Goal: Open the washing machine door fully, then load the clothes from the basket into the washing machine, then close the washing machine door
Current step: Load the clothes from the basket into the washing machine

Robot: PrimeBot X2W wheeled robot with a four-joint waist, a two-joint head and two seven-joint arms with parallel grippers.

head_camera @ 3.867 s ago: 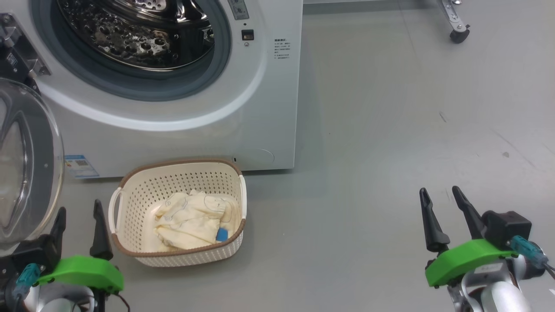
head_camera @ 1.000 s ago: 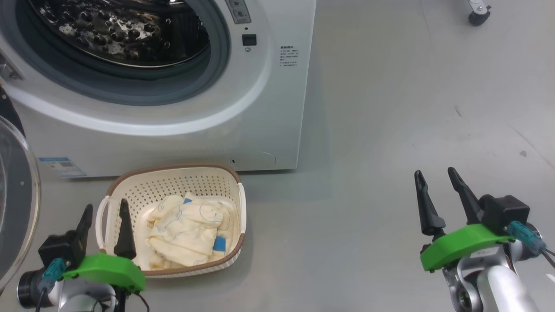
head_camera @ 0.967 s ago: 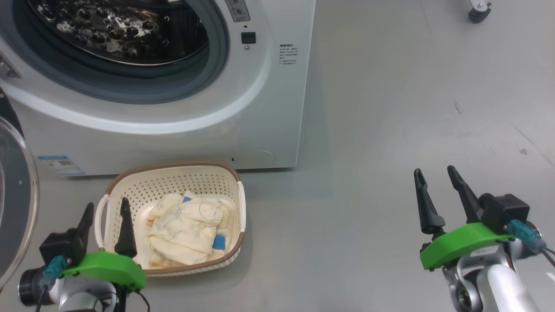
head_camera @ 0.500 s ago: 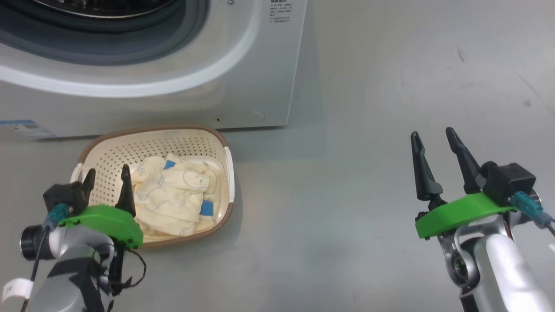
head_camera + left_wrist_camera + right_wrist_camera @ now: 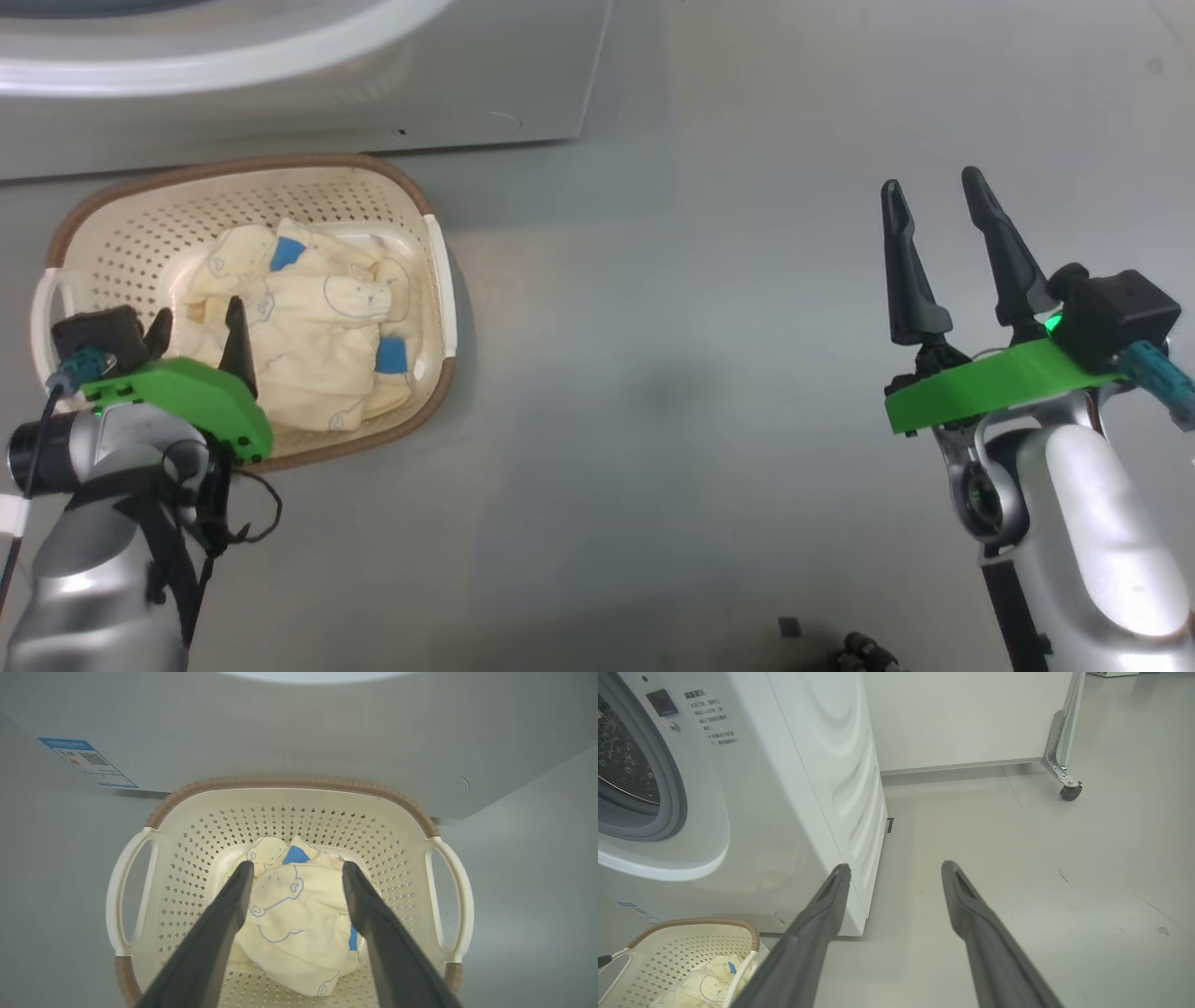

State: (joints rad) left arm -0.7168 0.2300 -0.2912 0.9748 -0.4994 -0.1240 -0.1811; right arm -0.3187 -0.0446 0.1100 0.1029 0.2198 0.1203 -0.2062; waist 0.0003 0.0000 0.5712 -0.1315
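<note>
Grey floor (image 5: 653, 373), castor wheel (image 5: 1070, 792), white panel (image 5: 962, 714)

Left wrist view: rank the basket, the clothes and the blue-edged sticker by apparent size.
1. basket, clearly largest.
2. clothes, heaped inside it.
3. sticker on the washing machine, smallest; it lies farther from the camera, so true size is unsure.

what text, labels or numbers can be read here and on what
Nothing reads well enough to quote.
printed notice on the washing machine front, beside the drum opening: Chinese characters, too blurred.
blue-edged sticker low on that front: QR code, fine print too small.
clothes: cartoon outlines, no lettering.
</note>
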